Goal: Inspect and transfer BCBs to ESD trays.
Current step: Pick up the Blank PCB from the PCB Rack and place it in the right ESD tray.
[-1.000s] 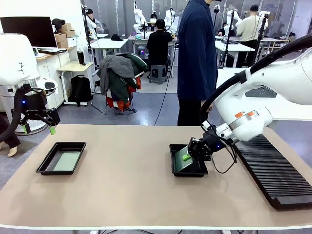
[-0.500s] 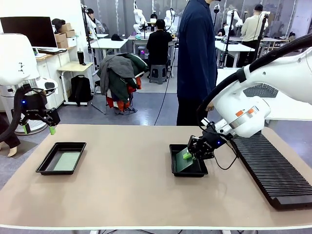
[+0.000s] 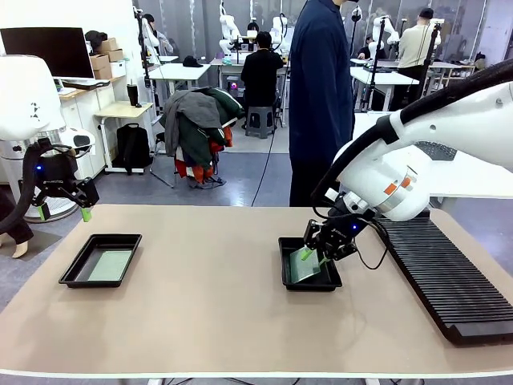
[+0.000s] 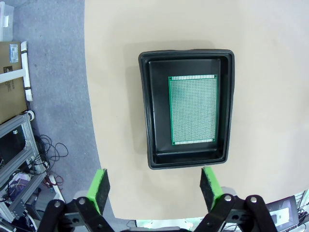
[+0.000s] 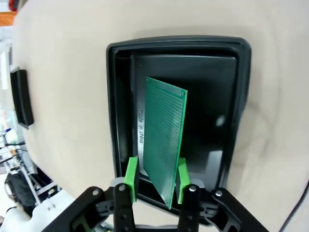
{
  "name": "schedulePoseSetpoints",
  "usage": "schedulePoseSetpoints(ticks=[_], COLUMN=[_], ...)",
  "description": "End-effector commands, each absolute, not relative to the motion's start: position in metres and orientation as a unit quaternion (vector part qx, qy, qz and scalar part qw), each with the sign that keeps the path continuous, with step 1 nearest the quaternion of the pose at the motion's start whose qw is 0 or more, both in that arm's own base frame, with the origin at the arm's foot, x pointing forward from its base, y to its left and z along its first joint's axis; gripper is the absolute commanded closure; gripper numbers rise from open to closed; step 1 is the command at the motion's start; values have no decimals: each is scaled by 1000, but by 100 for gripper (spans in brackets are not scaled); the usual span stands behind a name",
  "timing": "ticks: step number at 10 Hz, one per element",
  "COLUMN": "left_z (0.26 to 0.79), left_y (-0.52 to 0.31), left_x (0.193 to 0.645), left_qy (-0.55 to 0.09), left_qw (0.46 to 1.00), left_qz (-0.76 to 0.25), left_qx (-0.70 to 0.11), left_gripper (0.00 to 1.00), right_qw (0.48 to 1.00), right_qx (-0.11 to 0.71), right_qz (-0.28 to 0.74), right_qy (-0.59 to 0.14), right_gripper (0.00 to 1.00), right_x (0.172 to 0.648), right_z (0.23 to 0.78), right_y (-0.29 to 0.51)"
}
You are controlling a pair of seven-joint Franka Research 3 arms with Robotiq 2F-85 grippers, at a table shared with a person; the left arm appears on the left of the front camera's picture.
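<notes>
The right gripper (image 5: 156, 180), jaws partly parted, loosely brackets a tilted PCB (image 5: 164, 145) above its ESD tray (image 5: 120, 53), apparently releasing it for placement.

Robotics lab: background worktables (image 3: 178, 72), arms.

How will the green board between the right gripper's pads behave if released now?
The board stands tilted on edge in the tray, so it will probably tip flat. It looks thin yet straight, likely stiff and light. The right gripper looks partly open.
</notes>
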State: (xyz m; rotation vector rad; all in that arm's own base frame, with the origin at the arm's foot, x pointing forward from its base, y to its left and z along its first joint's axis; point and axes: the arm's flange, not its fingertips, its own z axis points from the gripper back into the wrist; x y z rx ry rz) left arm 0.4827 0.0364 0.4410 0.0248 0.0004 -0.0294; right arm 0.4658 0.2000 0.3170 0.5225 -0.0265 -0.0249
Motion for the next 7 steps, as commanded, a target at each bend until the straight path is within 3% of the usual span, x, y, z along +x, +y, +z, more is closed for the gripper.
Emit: schedulePoseSetpoints(ticks=[1,2,3,6,7], left_z=[440,440,440,440,440], left_y=[37,37,37,37,37], left_x=[483,483,483,483,483], left_qy=[-2,-2,-2,-2,-2], left_qw=[1000,1000,1000,1000,1000], left_qz=[-15,-15,-15,-15,-15], left_qx=[13,13,13,13,13], left_gripper=[0,0,0,0,0], right_qw=[981,985,988,995,995], right_qx=[194,169,150,101,94], right_qz=[-22,-23,-23,-21,-14], right_qy=[-9,-8,-8,-10,-8], right_gripper=[48,38,35,4,0], right_x=[464,463,461,454,450], right_z=[337,343,351,375,381], right_y=[211,212,214,211,209])
